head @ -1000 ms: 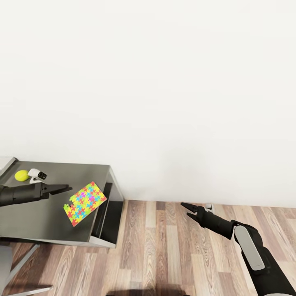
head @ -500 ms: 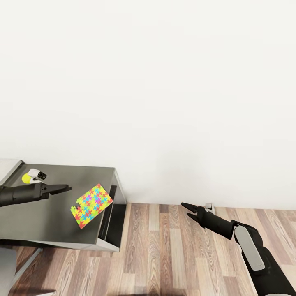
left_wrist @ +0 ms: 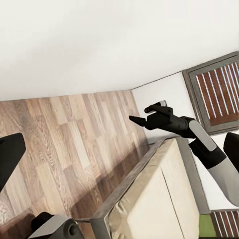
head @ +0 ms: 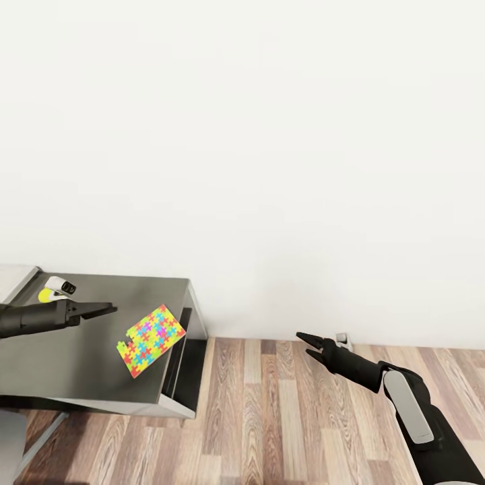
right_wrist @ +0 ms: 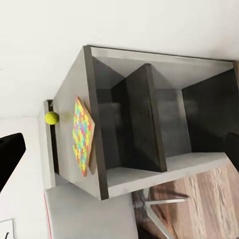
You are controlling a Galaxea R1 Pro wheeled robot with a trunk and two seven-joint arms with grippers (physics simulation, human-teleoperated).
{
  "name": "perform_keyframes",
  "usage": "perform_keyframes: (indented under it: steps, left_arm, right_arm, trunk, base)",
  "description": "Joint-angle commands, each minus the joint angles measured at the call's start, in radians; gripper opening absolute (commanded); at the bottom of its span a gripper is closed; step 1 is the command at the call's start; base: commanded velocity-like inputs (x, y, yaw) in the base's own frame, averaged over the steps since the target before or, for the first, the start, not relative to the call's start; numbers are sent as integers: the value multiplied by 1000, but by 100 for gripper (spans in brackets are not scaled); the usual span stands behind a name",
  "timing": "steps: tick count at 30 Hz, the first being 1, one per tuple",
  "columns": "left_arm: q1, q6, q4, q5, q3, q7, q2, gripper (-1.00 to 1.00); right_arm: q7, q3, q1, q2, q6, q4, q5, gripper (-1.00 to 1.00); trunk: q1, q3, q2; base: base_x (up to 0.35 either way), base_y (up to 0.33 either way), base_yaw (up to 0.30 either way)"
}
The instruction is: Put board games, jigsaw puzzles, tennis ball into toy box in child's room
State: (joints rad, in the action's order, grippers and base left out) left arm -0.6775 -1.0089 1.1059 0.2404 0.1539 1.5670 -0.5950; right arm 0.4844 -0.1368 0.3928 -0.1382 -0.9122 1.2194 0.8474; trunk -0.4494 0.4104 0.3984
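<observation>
Matt grey surface, wood-grain floor, plain white wall.

The surface [head: 81, 364] looks like smooth dark grey metal with a dull sheen. The jigsaw puzzle [head: 151, 331] looks like flat, brightly printed card. The tennis ball [right_wrist: 52, 118] is yellow-green and matt. The floor [head: 289, 417] shows brown plank wood grain. The wall [head: 269, 135] is smooth matt white. Both arms are matt black with light grey, plastic-looking panels.

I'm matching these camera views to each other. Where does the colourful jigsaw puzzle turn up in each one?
Head view: jigsaw puzzle lies on the grey table, near its right edge.
Left wrist view: I can't find it.
Right wrist view: on the tabletop, edge-on.
Shared landmark: the tennis ball.
</observation>
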Motion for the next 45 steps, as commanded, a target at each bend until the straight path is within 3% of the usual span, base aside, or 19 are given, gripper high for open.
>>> perform_keyframes:
  steps: [1,45]
  left_arm:
    - [-1,-10,0,0,0,4,0,100]
    - [-1,-9,-1,0,0,4,-7,100]
  right_arm:
    - [5,-1,1,0,-5,0,-4,100]
    - [18,3,-2,2,-2,6,-4,100]
  trunk:
    - [-1,0,2]
    - [-1,-73,2]
  base:
    - [0,0,0]
    - [0,0,0]
